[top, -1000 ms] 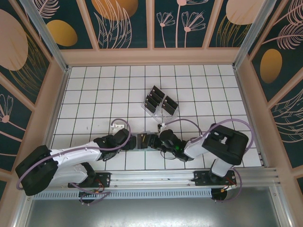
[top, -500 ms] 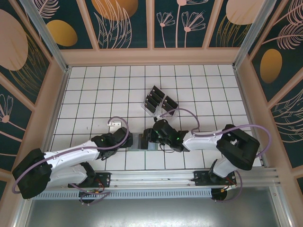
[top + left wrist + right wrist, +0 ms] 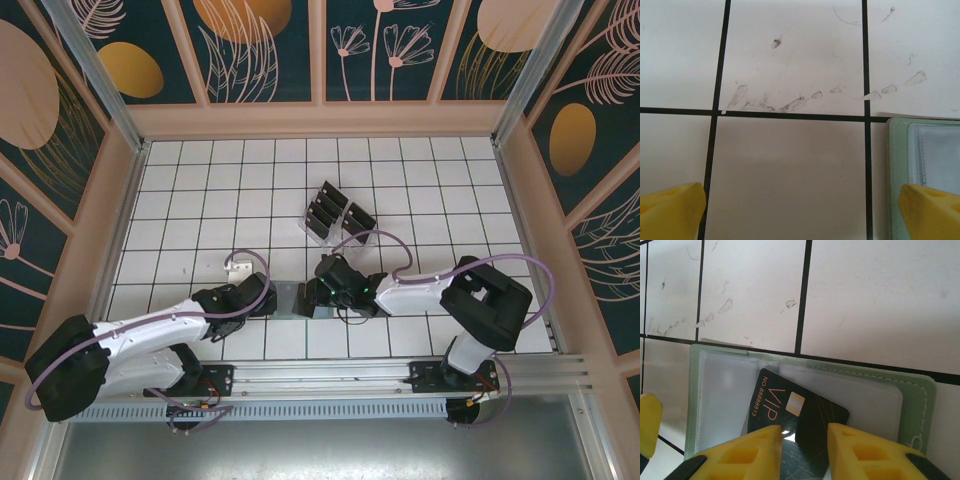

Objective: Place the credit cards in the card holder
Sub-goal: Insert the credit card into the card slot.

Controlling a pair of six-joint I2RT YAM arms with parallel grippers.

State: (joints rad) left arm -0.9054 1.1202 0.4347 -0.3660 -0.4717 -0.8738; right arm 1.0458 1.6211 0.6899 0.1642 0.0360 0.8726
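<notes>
Right jaws shifted left onto card holder (image 3: pixel 916 405), card (image 3: pixel 807 412) between them, grip unclear; left jaws still open.

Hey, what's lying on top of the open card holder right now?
A dark credit card marked VIP lies tilted on the card holder, at the right gripper. The gripper's fingers cover the card's near end, so whether it sits in a pocket cannot be told.

Glossy credit card (image 3: pixel 774 401) — soft, stitched card holder (image 3: pixel 918 409).
</notes>
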